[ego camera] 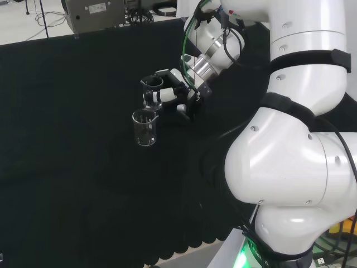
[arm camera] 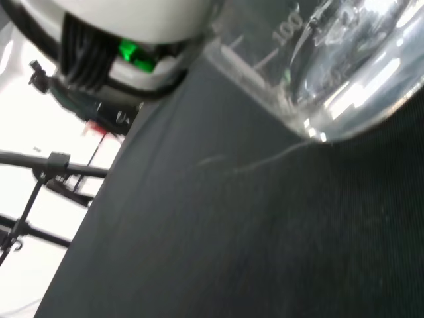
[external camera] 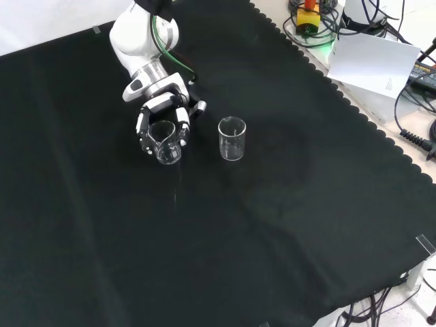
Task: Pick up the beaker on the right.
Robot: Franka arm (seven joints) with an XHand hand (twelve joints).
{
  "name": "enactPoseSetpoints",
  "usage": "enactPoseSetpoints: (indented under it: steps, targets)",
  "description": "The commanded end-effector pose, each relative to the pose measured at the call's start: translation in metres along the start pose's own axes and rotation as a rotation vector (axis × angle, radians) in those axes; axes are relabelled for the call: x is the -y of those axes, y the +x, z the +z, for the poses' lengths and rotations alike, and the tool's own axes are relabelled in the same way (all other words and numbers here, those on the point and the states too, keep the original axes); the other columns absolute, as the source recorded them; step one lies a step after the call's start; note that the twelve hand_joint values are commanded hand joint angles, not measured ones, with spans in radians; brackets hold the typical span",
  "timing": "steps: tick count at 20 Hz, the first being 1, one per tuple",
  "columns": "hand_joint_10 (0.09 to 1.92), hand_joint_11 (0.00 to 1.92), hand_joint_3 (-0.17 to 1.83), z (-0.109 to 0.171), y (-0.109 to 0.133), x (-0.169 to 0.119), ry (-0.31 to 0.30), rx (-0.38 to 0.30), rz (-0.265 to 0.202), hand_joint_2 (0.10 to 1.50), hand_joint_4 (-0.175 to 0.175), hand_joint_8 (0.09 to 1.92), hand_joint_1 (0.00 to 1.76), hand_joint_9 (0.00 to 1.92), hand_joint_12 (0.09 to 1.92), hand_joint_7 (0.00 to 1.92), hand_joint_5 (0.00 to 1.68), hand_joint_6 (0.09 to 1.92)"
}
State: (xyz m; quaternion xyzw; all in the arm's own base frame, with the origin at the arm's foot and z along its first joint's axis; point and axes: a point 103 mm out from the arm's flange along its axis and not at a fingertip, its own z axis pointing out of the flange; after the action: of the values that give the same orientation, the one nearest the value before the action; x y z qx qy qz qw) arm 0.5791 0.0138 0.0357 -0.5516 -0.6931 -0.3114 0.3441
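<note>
While two clear glass beakers stand on the black cloth (external camera: 286, 225), one of them, the held beaker (external camera: 165, 143), is already enclosed by the hand (external camera: 162, 112), whose fingers (external camera: 182, 126) are curled round its wall from either side in the front view. From the free beaker (external camera: 232, 139), which stands apart and untouched, the held beaker is found at about nine o'clock in the front view; in the head view the held beaker (ego camera: 152, 90) is seen at about twelve o'clock of the free beaker (ego camera: 145, 127), with the hand (ego camera: 170, 92) at its three o'clock side. In the wrist view a curved glass wall with printed marks (arm camera: 344, 59) is seen close above the cloth; whether its base is touching the cloth cannot be told.

Thin glass like this is judged to be light, stiff, smooth and breakable, so slipping and cracking are both to be guarded against. A hold at mid-wall, below the flared rim and spout, with fingers opposed by the thumb, is judged safest. The beaker is best kept upright when raised.
</note>
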Motion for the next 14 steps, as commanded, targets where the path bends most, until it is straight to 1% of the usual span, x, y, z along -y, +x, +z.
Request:
enactPoseSetpoints:
  steps: [1, 4, 9, 10, 12, 14]
  targets:
    - [0.10, 1.10, 0.17, -0.046, 0.029, -0.005, -0.150, 0.144, -0.045, 0.86, -0.175, 0.60, 1.51, 1.57, 0.75, 1.27, 1.24, 0.56]
    - [0.09, 1.07, 0.11, -0.066, 0.042, -0.004, -0.119, 0.205, -0.074, 0.88, -0.175, 0.55, 1.52, 1.60, 0.76, 1.31, 1.25, 0.53]
    - [0.09, 1.10, 0.12, -0.094, 0.060, 0.010, -0.086, 0.263, -0.087, 0.87, -0.175, 0.51, 1.53, 1.62, 0.73, 1.33, 1.27, 0.50]
    - [0.09, 1.11, 0.16, -0.098, 0.064, 0.014, -0.076, 0.274, -0.091, 0.85, -0.175, 0.51, 1.53, 1.62, 0.71, 1.33, 1.28, 0.49]
    - [0.09, 1.26, 0.38, -0.105, 0.073, 0.024, -0.048, 0.296, -0.095, 0.74, -0.175, 0.49, 1.47, 1.62, 0.67, 1.34, 1.35, 0.41]
    - [0.09, 1.33, 0.49, -0.110, 0.080, 0.036, -0.014, 0.328, -0.090, 0.68, -0.175, 0.49, 1.44, 1.61, 0.65, 1.35, 1.38, 0.36]
